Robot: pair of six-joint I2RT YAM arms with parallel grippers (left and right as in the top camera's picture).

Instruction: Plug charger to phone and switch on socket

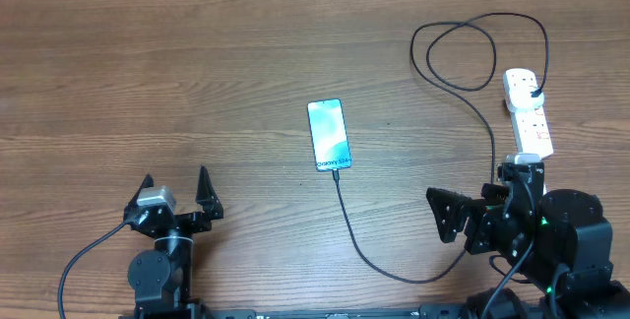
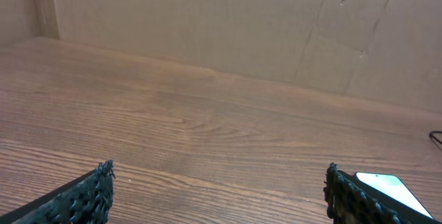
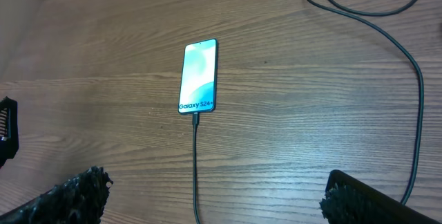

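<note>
Spreading wide and empty, the left gripper (image 1: 175, 183) and right gripper (image 3: 214, 182) hang well above a brown wood-grain table (image 1: 197, 63) backed by a cardboard wall (image 2: 207, 23). The phone (image 1: 329, 134) lies ahead of the right gripper, the charger (image 1: 364, 250) tip at its near edge; the socket (image 1: 527, 112) lies close on that gripper's right.

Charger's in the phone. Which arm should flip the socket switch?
Right. The power strip lies just beyond the right gripper, jaws open; the left gripper sits on the phone's left side.
</note>
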